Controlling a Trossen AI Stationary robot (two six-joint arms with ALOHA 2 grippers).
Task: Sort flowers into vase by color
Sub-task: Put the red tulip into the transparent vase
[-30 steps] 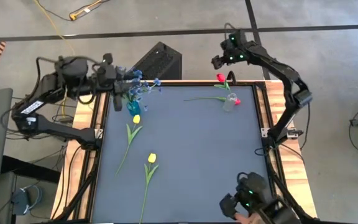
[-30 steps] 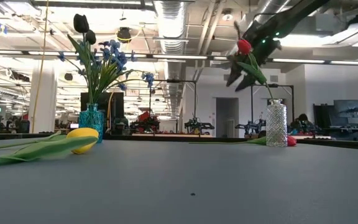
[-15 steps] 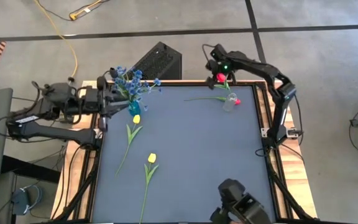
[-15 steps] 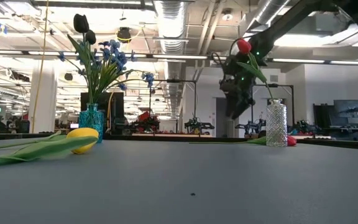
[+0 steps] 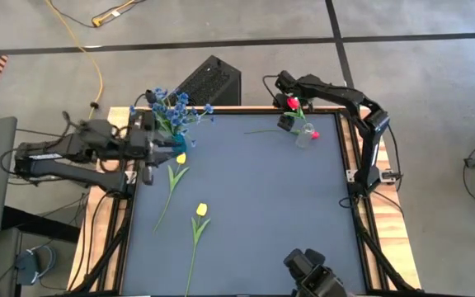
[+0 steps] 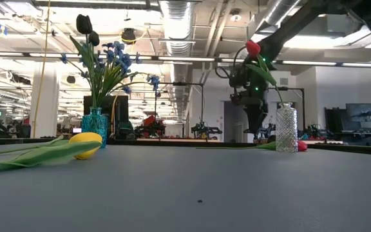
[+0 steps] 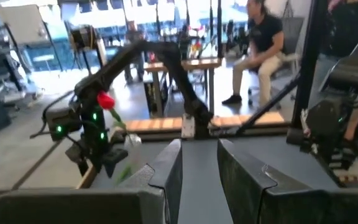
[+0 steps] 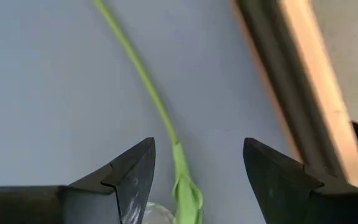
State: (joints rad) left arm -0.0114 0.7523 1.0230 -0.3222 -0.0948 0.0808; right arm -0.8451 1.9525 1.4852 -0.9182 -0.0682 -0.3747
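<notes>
- High view, far left: the left gripper (image 5: pixel 149 149) sits at the table's (image 5: pixel 254 206) left edge, just beside the teal vase (image 5: pixel 177 143). In the left wrist view its fingers (image 7: pixel 168 169) stand a narrow gap apart with nothing between them.
- The teal vase holds the blue flowers (image 5: pixel 174 109), upright in the low view (image 6: pixel 111 61), blossoms fanning out above the rim.
- Just below it lies a yellow tulip (image 5: pixel 181 157), its head toward the vase and its stem running down-left along the table.
- A second yellow tulip (image 5: pixel 201 209) lies nearer the middle, head up, stem trailing toward the near edge.
- A red tulip lying flat (image 5: pixel 314 134) has its head by the clear vase (image 5: pixel 305 136); its stem (image 8: pixel 138 68) runs leftward across the table.
- Another red tulip (image 5: pixel 292 103) stands in the clear vase, leaning left with its head up.
- The right gripper (image 5: pixel 287 121) hangs over the flat stem, just left of the clear vase; its fingers (image 8: pixel 126 180) are spread wide, straddling the stem without gripping it.
</notes>
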